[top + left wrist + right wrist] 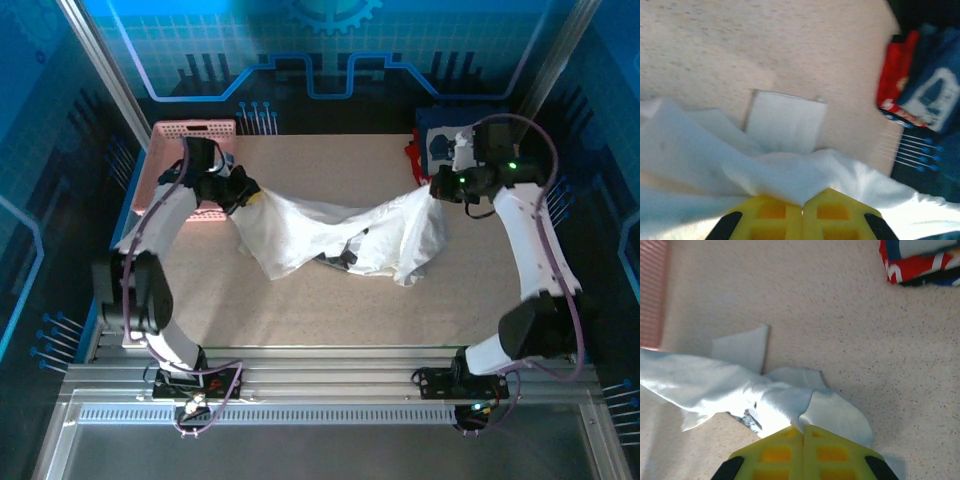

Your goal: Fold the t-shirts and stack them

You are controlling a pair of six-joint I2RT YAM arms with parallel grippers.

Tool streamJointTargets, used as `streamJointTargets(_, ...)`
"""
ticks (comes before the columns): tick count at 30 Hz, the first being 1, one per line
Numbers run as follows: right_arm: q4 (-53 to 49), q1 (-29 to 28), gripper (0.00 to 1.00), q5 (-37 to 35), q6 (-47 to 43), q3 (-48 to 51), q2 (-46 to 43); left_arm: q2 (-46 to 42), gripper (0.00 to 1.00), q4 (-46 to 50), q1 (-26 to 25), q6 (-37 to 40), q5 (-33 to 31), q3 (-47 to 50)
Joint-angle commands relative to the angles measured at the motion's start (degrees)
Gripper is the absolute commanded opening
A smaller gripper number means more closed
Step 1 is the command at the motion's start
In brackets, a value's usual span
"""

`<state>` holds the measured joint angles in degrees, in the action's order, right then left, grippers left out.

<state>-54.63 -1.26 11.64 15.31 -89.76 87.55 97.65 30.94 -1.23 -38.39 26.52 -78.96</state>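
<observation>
Top external, left tool (245, 190) and right tool (435, 187) each clamped on white t-shirt (320, 225), sagging between.

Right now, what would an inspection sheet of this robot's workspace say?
Surface: table, beige and speckled.
Job's things: white t-shirt hanging slack between the two arms; folded shirts, navy on red, at the far right corner.
Clutter: pink basket at the far left.
Grippers: left gripper and right gripper are both shut on the white t-shirt.
Cables: purple cables loop along both arms.
Surroundings: blue printed walls; metal rails at the near edge.
</observation>
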Motion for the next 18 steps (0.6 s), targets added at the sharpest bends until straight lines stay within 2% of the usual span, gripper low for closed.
streamJointTargets(1, 4.19, 0.73, 0.00, -2.17, -0.76, -1.58, 5.65, 6.11, 0.00, -1.01, -0.50, 3.66, -5.04, -4.37)
streamJointTargets(3, 3.89, 0.51, 0.00, -3.00, -1.01, -3.39, 10.71, 9.80, 0.00, -1.92, -0.74, 3.70, -4.62, -6.32)
streamJointTargets(4, 3.75, 0.30, 0.00, -3.76, -0.78, -4.29, 12.90, 11.12, 0.13, -1.93, -0.96, 3.51, -4.95, -7.17)
streamJointTargets(5, 4.05, -0.05, 0.00, -4.23, -0.72, -4.72, 14.53, 11.67, 0.32, -2.10, -1.09, 3.26, -5.35, -7.66)
streamJointTargets(7, 5.52, -0.71, 0.02, -5.35, -0.47, -4.79, 16.76, 10.30, 0.57, -2.59, -1.37, 1.98, -5.83, -7.55)
streamJointTargets(8, 5.67, -1.06, 0.03, -5.73, -0.37, -5.19, 17.80, 8.41, 0.67, -2.51, -1.64, 1.33, -5.87, -7.06)
streamJointTargets(9, 5.68, -1.32, 0.06, -6.03, -0.33, -5.62, 18.59, 6.26, 0.73, -1.98, -1.86, 0.82, -5.79, -6.35)
streamJointTargets(10, 5.76, -1.55, 0.15, -6.23, -0.34, -5.83, 19.38, 3.39, 0.78, -1.09, -2.24, 0.09, -5.58, -5.08)
streamJointTargets(13, 5.35, -2.06, 0.48, -7.18, -0.70, -5.17, 19.58, -5.80, 0.85, 1.67, -4.74, -1.87, -3.72, 1.40)
streamJointTargets(14, 5.48, -2.17, 0.56, -7.60, -0.85, -4.37, 18.93, -8.56, 0.85, 3.12, -5.91, -2.16, -3.35, 4.09)
streamJointTargets(16, 5.59, -2.22, 0.60, -7.92, -1.24, -2.20, 16.58, -12.93, 0.85, 6.32, -7.21, -2.45, -3.45, 9.42)
streamJointTargets(18, 5.72, -2.09, 0.70, -8.52, -1.08, 0.95, 13.14, -16.70, 0.84, 6.00, -7.44, -4.18, -2.60, 16.43)
